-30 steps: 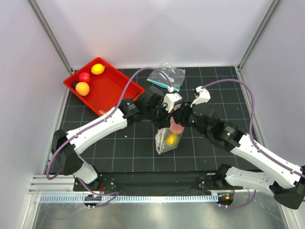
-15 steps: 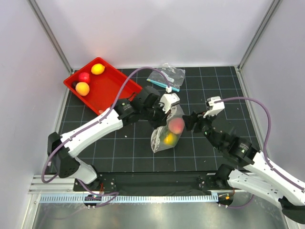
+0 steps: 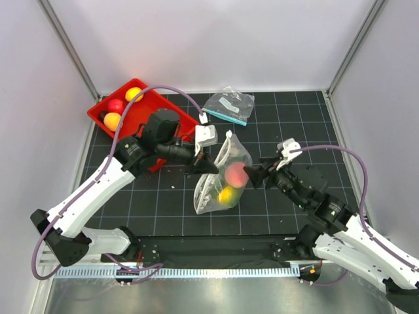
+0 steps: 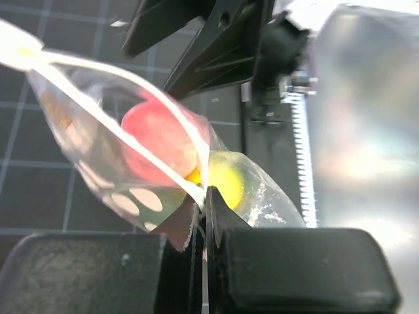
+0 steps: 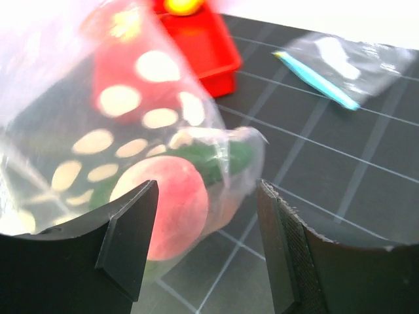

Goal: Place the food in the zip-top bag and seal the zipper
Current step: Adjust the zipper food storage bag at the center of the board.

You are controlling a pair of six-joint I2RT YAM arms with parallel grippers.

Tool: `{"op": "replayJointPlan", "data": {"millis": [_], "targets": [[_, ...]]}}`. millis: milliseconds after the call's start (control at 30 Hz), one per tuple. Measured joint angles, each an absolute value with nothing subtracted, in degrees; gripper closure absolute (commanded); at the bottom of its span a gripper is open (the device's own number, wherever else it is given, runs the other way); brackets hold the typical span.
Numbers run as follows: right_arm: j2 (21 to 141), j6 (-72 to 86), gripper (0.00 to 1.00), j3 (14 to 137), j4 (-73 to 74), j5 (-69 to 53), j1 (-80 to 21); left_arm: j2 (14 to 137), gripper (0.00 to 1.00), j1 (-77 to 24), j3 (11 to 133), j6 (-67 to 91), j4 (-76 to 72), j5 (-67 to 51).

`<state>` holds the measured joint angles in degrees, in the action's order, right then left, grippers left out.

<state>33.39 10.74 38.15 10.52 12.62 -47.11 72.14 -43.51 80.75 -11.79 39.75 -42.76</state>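
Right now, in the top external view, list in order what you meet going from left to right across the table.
red tray → zip-top bag → right gripper

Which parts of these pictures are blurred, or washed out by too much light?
Left wrist view: the metal base plate on the right is blown out by glare, and the left end effector, close to the lens, is out of focus. Right wrist view: the zip-top bag near the lens is blurred, and its upper left is washed white. Top external view: evenly lit and sharp.
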Motion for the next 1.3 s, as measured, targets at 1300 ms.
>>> {"op": "replayJointPlan", "data": {"millis": [1300], "targets": [[28.1, 3.3, 0.16, 36.3, 6.0, -29.3, -47.0, 74.1, 1.00, -50.5, 79.5, -20.8, 61.8, -64.0]]}}
